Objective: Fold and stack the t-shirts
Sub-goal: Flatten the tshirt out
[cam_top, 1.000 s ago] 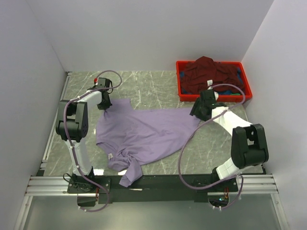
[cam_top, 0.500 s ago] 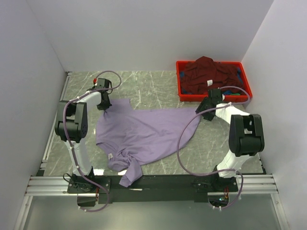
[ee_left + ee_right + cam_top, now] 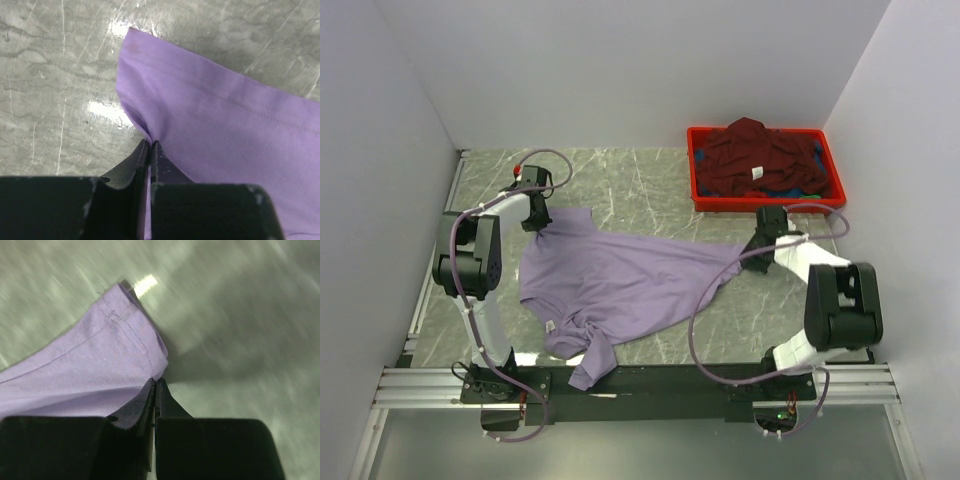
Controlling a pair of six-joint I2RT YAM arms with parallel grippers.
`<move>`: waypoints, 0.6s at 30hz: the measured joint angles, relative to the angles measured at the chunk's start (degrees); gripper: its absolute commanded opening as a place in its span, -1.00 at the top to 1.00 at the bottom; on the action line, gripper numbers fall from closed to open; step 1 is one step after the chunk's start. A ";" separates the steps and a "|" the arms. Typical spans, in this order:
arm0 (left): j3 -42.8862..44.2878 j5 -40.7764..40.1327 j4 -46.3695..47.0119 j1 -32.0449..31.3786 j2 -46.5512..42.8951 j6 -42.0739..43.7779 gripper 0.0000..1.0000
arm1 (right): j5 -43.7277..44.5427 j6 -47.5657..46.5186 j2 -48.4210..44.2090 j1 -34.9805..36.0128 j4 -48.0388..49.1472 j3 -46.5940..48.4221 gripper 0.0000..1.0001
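Grey marble worktop (image 3: pixel 650 175), with pale walls all around, is where the job is being done. Lying in the middle of it is the lavender t-shirt (image 3: pixel 620 280). It is pulled out long between the two arms, from far left to right. Its near part is bunched up in a lump, and a bit of it hangs over the near edge of the worktop.

At the far left corner of the shirt, the left hand (image 3: pixel 150 145) is clenched tight on a small fold of purple cloth. At the right tip of the shirt, the right hand (image 3: pixel 154 382) is pinched shut on the cloth too, just by a stitched hem. The view from that wrist is blurry, so small things there are hard to tell.

Further off, at the far right, sits the red crate (image 3: pixel 698 190). The maroon t-shirt (image 3: pixel 750 150) is piled inside it, with a small white label (image 3: pixel 756 173) showing. That one has not been folded yet.

What could go wrong? Each hand has only a tiny bit of cloth — a hard tug could make a corner slip out, and the shirt would flop down crooked. The bunched near part may drag along and leave wrinkles in the fold. The bit hanging over the near edge could also catch there.
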 measured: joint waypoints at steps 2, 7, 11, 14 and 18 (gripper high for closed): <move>-0.11 0.04 0.00 0.00 -0.09 0.00 0.84 | 0.68 0.44 -3.80 0.00 -2.21 -2.67 1.00; -1.33 0.59 0.24 -0.15 -0.96 0.02 0.82 | 1.77 0.33 -9.94 0.00 -5.97 -5.03 0.35; -1.38 0.66 0.24 -0.24 -0.96 0.04 0.81 | 3.37 -1.90 -8.61 -0.07 -6.27 -1.75 0.01; -1.38 0.68 0.24 -0.24 -0.96 0.04 0.81 | 4.07 -3.21 -4.66 -0.07 -5.29 3.39 -0.10; -1.38 0.66 0.24 -0.24 -0.96 0.07 0.81 | 4.39 -5.88 0.74 -0.07 -3.02 8.83 -0.13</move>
